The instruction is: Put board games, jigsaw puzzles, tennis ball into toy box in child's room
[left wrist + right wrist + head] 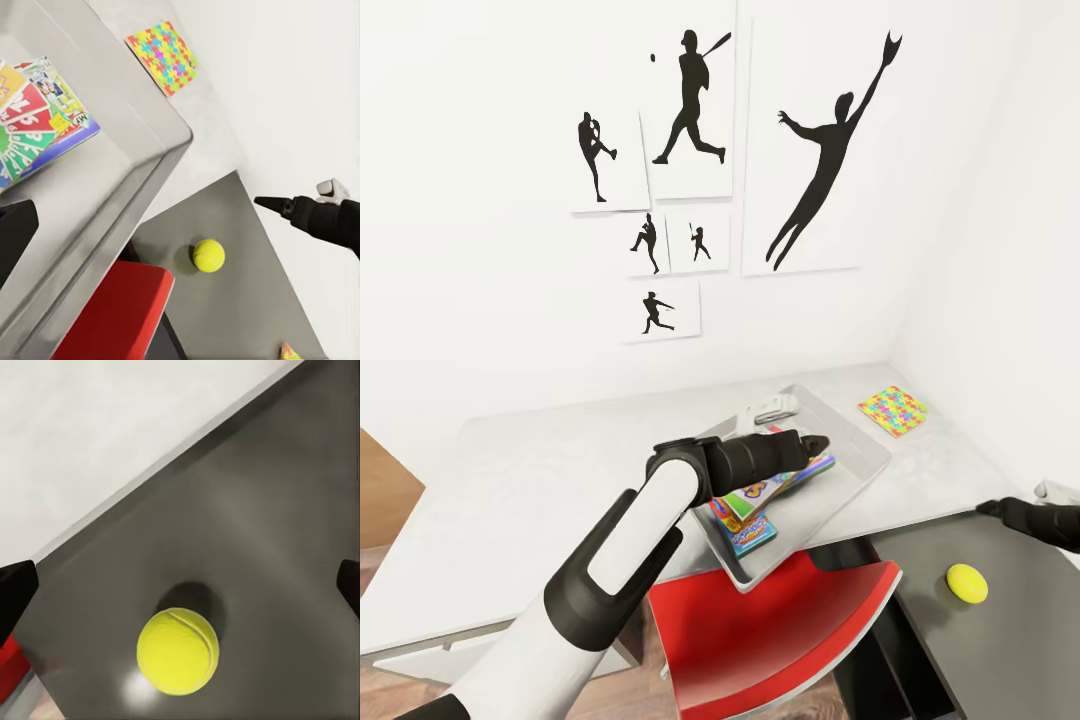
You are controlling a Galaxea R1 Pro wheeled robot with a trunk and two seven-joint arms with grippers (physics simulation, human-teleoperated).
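Ball (966,583) sits on the table's dark wing (1000,640), at 4 o'clock from the toy box (857,478), untouched. Right gripper (184,585) hovers above it, fingers spread wide. Box holds board games (760,500). One puzzle (894,410) lies on the light top at 2 o'clock from the box. Left gripper (815,441) is over the box; finger state: cannot tell. Red chair (780,630) stands below the box.
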